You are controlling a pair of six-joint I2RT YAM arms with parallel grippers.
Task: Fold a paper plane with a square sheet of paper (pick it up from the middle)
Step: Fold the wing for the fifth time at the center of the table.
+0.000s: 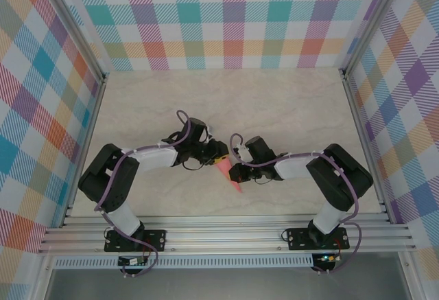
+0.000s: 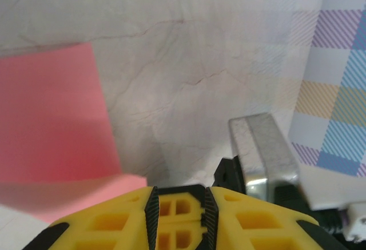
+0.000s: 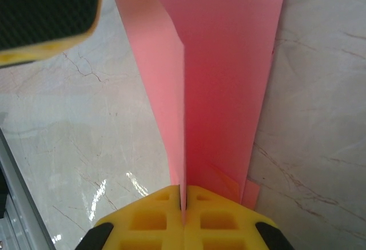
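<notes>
Mid-fold: the right pincer is clamped tight on the creased square sheet of paper over the desk between the 2 arms, while the left pincer, slightly parted and apparently empty, should next catch the loose flap.

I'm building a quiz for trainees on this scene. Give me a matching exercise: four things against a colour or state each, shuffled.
1 right tool
2 sheet of paper
3 table
4 back wall

a pale, marbled
b colourful plaid
c shut on the paper
d pink, folded

Pairs: 1-c, 2-d, 3-a, 4-b
</notes>
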